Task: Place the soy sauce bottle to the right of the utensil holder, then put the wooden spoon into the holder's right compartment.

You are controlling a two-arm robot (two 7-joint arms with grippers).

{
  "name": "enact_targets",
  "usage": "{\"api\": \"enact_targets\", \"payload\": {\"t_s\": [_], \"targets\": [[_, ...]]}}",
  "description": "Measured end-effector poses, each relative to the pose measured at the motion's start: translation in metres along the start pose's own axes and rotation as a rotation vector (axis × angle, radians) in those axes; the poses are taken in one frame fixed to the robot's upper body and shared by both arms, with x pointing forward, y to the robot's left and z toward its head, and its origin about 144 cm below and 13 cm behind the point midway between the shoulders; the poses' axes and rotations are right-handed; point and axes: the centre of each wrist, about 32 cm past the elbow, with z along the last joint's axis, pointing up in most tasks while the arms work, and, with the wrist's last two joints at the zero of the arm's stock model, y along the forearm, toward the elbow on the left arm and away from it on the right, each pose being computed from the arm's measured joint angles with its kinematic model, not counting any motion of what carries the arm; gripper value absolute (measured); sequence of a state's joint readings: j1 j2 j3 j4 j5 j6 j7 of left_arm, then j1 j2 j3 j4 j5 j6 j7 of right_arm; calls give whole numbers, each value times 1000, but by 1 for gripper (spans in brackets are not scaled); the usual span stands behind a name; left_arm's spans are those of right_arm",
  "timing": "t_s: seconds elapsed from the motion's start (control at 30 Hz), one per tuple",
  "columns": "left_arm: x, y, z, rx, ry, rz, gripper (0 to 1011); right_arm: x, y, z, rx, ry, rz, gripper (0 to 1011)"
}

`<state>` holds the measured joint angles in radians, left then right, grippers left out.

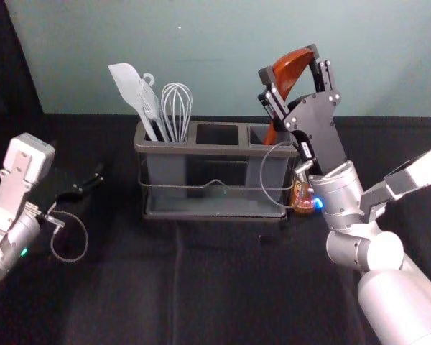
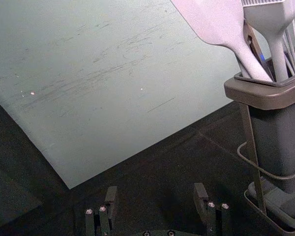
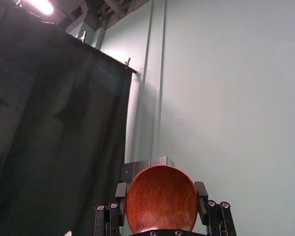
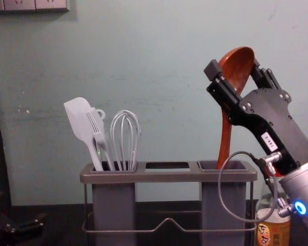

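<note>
Right gripper [image 1: 290, 63]: at 1 o'clock from the middle of the utensil holder [image 1: 215, 150] in the head view; we have its fingertips pinching the bowl of the wooden spoon [image 1: 292, 68] by its two edges.
Wooden spoon: bowl between our fingertips, handle running down toward 6 o'clock; in the chest view the whole spoon leans, bowl toward 1 o'clock.
Right compartment [image 4: 223, 205]: the handle's lower end sits within its opening; how deep it reaches, we cannot tell.
Soy sauce bottle [image 4: 272, 233]: between 3 and 4 o'clock from the holder's middle in the head view, just beside its right end; we see it partly covered by our right arm.
Left compartment [image 4: 114, 205]: holds a spatula [image 4: 80, 118] and a whisk [image 4: 126, 136], heads up toward 11 and 12 o'clock.
Left gripper [image 1: 86, 185]: idle at 9 o'clock from the holder, fingers spread with nothing between them.
</note>
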<state>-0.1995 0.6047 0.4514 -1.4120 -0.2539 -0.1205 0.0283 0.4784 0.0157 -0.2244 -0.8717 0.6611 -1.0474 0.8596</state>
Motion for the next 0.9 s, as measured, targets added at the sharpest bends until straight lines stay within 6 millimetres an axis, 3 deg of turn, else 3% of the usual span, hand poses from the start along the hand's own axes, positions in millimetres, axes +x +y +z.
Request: {"api": "enact_targets", "payload": {"t_s": [0.9], "targets": [[0,0,0,0,0,0,1000,-1,-3,3,-81,-18,27,838]]}}
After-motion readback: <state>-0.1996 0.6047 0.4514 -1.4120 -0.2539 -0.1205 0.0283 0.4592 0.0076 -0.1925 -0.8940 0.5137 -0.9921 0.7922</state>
